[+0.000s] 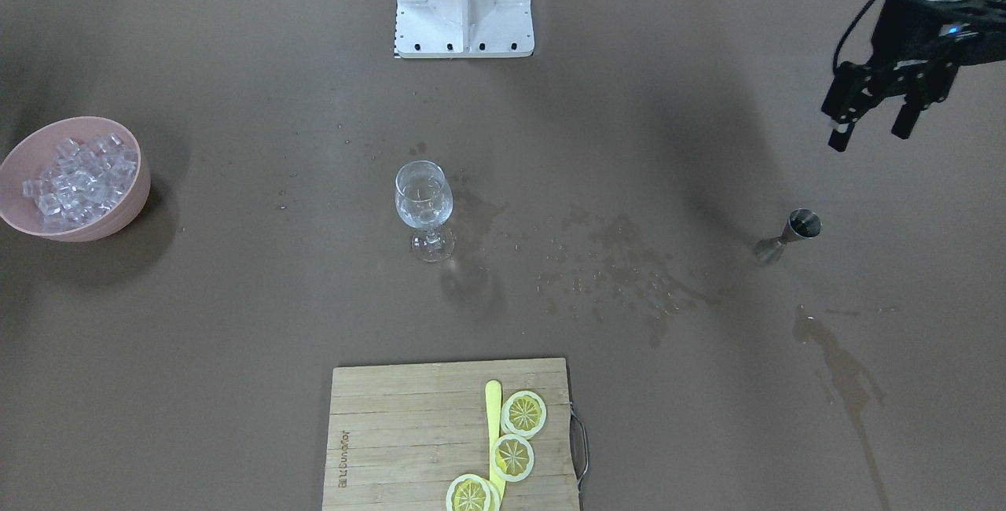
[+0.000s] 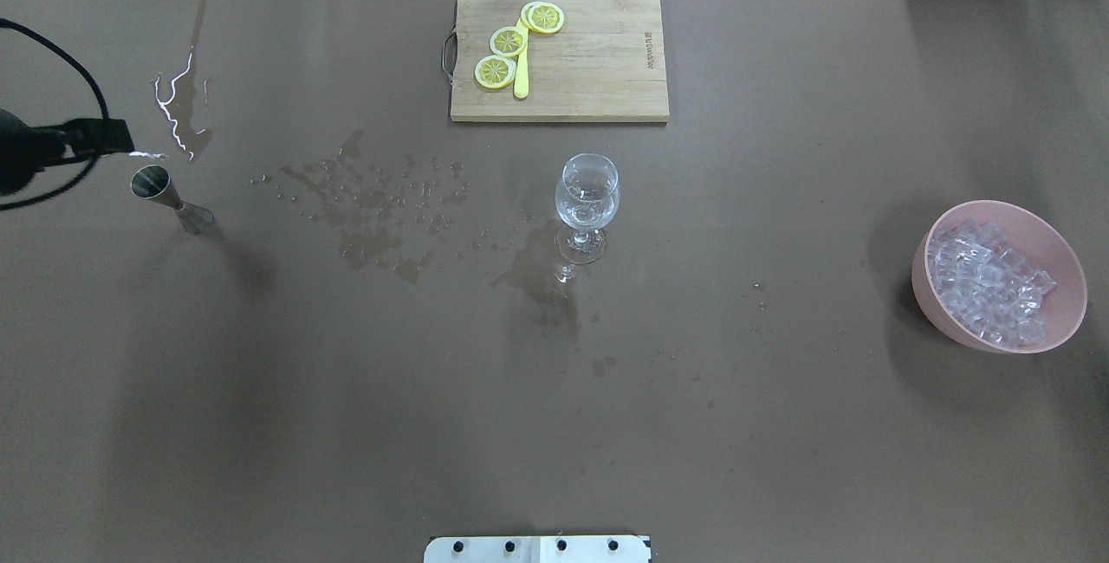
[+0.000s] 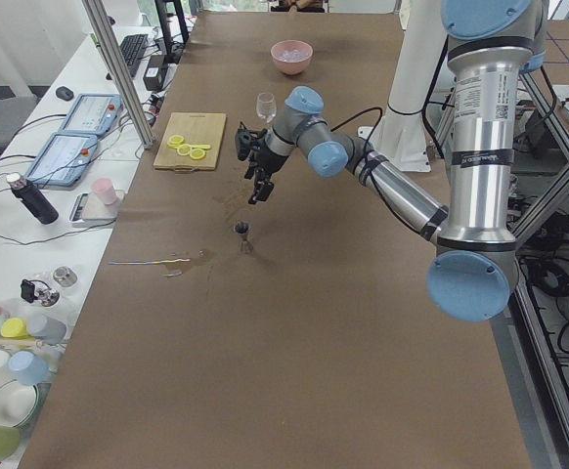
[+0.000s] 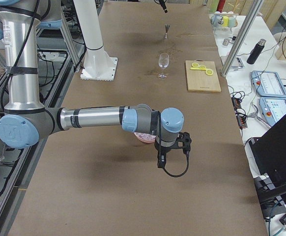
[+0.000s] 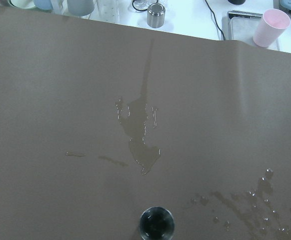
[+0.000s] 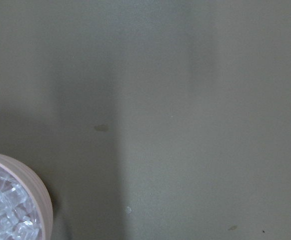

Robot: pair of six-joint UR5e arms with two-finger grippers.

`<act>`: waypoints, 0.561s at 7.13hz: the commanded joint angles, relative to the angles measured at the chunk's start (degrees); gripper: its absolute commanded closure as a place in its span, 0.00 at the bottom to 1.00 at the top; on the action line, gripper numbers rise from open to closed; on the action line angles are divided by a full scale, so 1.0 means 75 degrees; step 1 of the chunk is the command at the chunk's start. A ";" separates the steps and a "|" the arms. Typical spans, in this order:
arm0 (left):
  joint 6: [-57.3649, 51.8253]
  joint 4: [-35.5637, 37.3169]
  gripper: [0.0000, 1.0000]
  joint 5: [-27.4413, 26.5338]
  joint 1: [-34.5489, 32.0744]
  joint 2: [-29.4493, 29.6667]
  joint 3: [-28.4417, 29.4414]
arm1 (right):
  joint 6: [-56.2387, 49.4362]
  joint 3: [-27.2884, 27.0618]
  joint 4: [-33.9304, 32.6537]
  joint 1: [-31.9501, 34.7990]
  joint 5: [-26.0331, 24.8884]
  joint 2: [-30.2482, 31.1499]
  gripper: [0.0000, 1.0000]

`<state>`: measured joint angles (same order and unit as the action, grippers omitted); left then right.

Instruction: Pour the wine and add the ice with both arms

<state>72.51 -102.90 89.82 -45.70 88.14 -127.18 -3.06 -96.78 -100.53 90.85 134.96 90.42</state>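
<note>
Left pincer (image 1: pixel 871 132), spread and empty, hangs near the small steel jigger (image 1: pixel 788 234), far to the robot's left of the clear stemmed glass (image 1: pixel 424 204) holding a little wine (image 1: pixel 423 214). Right pincer (image 4: pixel 160 162), open, is by the pink bowl (image 1: pixel 118 216) of clear ice cubes (image 1: pixel 75 177), far right of the glass.

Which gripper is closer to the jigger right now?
Left. The left gripper hovers open above and beside the jigger, not touching it. The right gripper is at the table's other end, by the pink ice bowl.
</note>
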 commanded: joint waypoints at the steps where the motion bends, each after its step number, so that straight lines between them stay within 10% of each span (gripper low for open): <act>1: 0.1320 -0.0026 0.02 -0.2590 0.1834 -0.0359 0.0035 | -0.0014 0.0013 0.0009 -0.0019 -0.0054 -0.0009 0.00; 4: 0.2340 -0.0037 0.02 -0.4202 0.2682 -0.0431 0.0841 | -0.0014 0.0036 0.0021 -0.0031 -0.0053 -0.0020 0.00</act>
<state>86.87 -103.11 62.72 -28.04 85.06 -123.58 -3.10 -96.62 -100.44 90.65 134.70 90.32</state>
